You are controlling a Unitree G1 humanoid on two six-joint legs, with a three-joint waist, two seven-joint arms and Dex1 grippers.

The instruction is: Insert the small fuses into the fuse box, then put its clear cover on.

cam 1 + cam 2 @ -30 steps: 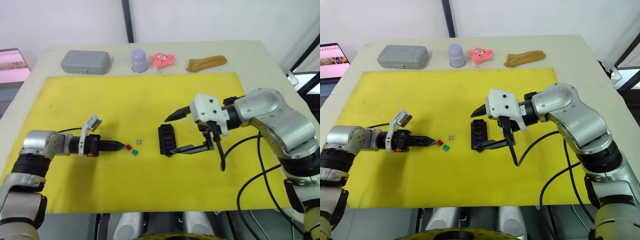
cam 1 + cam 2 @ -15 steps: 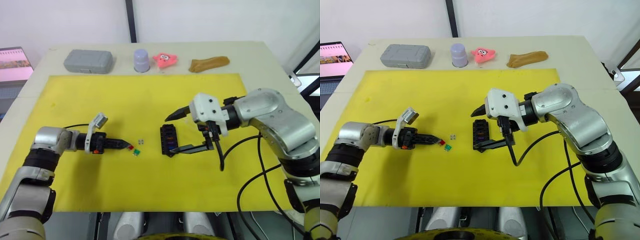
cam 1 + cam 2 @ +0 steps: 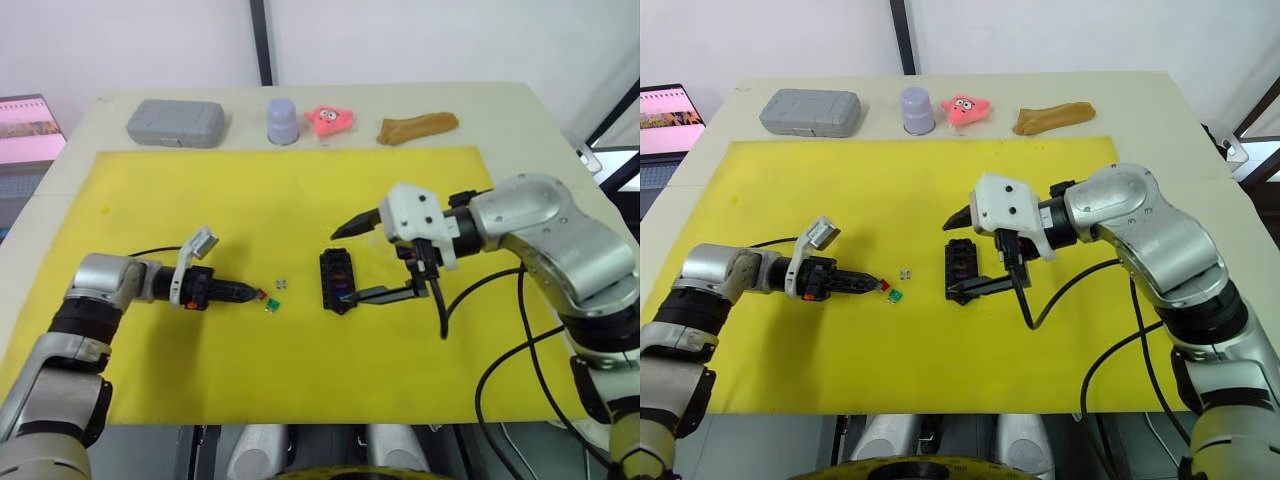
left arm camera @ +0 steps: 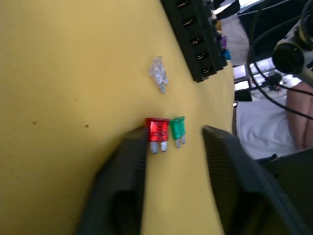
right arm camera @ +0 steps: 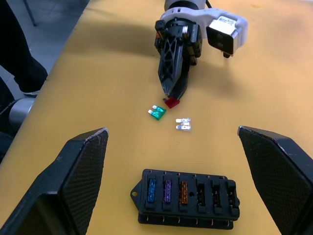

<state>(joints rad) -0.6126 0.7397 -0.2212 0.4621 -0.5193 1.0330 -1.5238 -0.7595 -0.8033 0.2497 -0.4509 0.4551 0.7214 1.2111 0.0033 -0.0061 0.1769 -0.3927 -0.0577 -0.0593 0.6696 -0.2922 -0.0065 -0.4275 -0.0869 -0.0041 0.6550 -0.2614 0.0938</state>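
A: Left wrist view, item 1: left gripper [image 4: 171, 161], fingers apart, one tip touching red fuse [image 4: 156, 129]; green fuse [image 4: 177, 128] just beside, clear-ish one [image 4: 158, 74] near.

B: Fuse box [image 5: 188, 197]?

A: On yellow mat [image 3: 300, 200], 3 fuses seated, approx. Right gripper [image 5: 171, 181] wide open around it. Clear cover: prob. not visible.

B: Risk?

A: Closing could pinch both fuses, or flick red away.

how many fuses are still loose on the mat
3: a red fuse at the left hand tips, a green fuse beside it, and a clear fuse nearer the fuse box.
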